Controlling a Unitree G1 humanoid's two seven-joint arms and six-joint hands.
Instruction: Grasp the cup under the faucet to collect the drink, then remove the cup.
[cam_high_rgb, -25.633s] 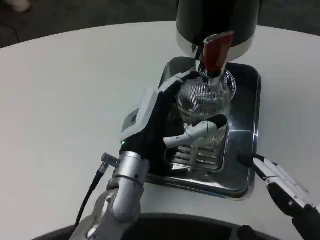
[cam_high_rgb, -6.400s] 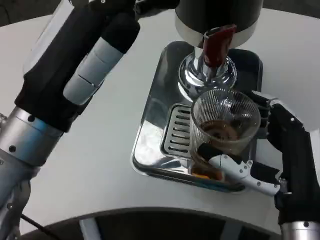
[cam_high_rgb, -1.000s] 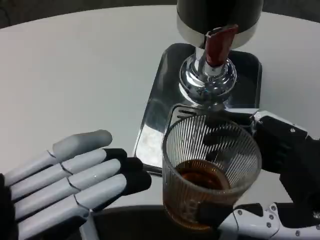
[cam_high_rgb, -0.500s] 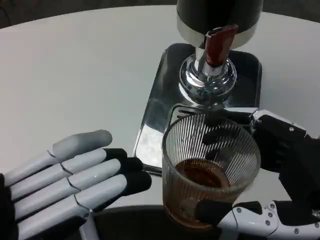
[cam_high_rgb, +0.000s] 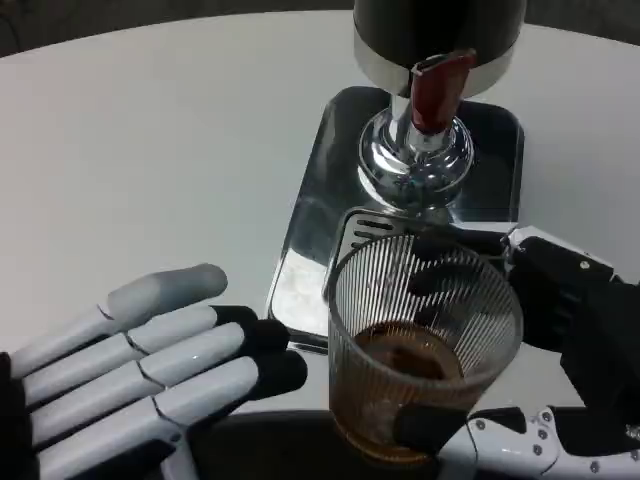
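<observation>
A ribbed clear glass cup (cam_high_rgb: 420, 340) with brown drink in its bottom is lifted close to the camera, over the near edge of the drip tray (cam_high_rgb: 320, 220). My right hand (cam_high_rgb: 570, 350) grips it from the right, thumb across its lower front and fingers behind it. The faucet with its red lever (cam_high_rgb: 435, 90) and chrome spout (cam_high_rgb: 415, 165) stands beyond the cup, at the top centre, under the black dispenser body (cam_high_rgb: 440, 30). My left hand (cam_high_rgb: 140, 365) lies at the lower left, fingers stretched flat and apart, holding nothing.
The shiny metal drip tray has a slotted grate (cam_high_rgb: 355, 235) partly hidden behind the cup. White tabletop (cam_high_rgb: 150, 150) spreads wide to the left and behind. A dark edge of the table runs along the bottom.
The cup has been lifted higher in my right hand. My left hand has moved a long way, to the lower left. The faucet and tray stay put.
</observation>
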